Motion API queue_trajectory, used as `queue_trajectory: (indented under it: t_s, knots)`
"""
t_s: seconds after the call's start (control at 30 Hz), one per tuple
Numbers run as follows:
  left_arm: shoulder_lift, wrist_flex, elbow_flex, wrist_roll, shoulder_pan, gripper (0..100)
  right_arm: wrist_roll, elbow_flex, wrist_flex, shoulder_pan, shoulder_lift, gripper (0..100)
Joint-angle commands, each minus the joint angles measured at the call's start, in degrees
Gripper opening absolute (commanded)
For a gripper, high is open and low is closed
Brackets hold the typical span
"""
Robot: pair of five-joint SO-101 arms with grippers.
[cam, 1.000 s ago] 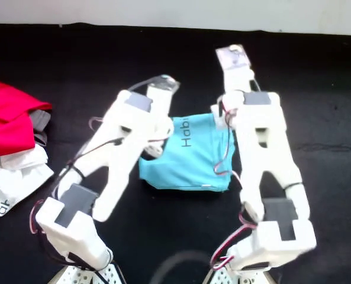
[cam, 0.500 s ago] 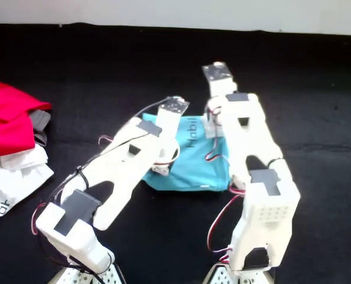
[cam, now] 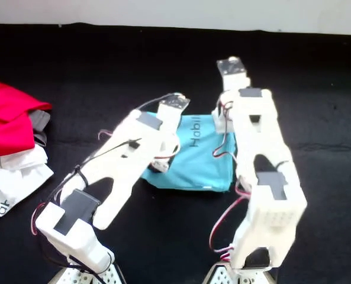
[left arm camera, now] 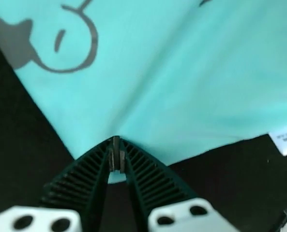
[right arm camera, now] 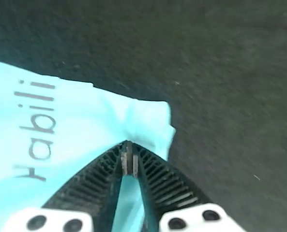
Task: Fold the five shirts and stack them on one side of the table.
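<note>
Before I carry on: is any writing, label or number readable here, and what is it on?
turquoise shirt: dark lettering, cut short at the shirt's folded edge, readable as "Habili".
white tag at that shirt's edge: print too small to read.
white shirt: dark letters cut off at the picture's edge, unreadable.
No numbers or signs.

Pretty sure this is a robotics lab or hobby test bench: two white plastic robot arms [cam: 125, 157] [cam: 261, 154] with loose red wires [cam: 221, 228] sit on a matte black counter [cam: 317, 118]. There's a plain white wall [cam: 163, 10] behind it.
</note>
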Motion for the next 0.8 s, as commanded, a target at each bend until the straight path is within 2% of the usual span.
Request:
queue_trajectory:
  t_s: [0.0,0.07,0.17,0.27,0.4,0.53,0.67,0.77]
  knots:
    - [-1.63,5.80,-9.19,-0.35,-3.82,1,-0.79,-2.86,4.18,-0.13,-11.74,1.8]
    - [-1.63,7.65,-14.02,-0.35,-7.60,1,-0.79,-2.51,8.31,-0.13,-14.37,7.8]
    - [-1.54,10.37,-20.26,-0.35,-13.67,1,-0.79,-1.45,12.62,-1.89,-14.55,23.1]
    - [-0.92,12.66,-22.73,-0.35,-18.51,1,-0.79,2.77,13.41,-4.44,-14.29,33.1]
    - [-0.84,12.92,-18.68,-0.35,-23.96,1,-9.58,9.01,8.66,-6.64,-13.05,37.7]
    - [-0.84,8.88,-12.00,-0.35,-29.49,2,-16.79,11.56,4.53,-6.73,-10.15,47.5]
    - [-0.84,3.78,-5.58,-0.35,-33.27,7,-17.23,10.77,1.63,-7.08,-4.44,48.1]
    - [-0.84,-0.44,-0.92,-0.35,-34.95,7,-17.32,7.69,0.66,-7.08,0.48,45.4]
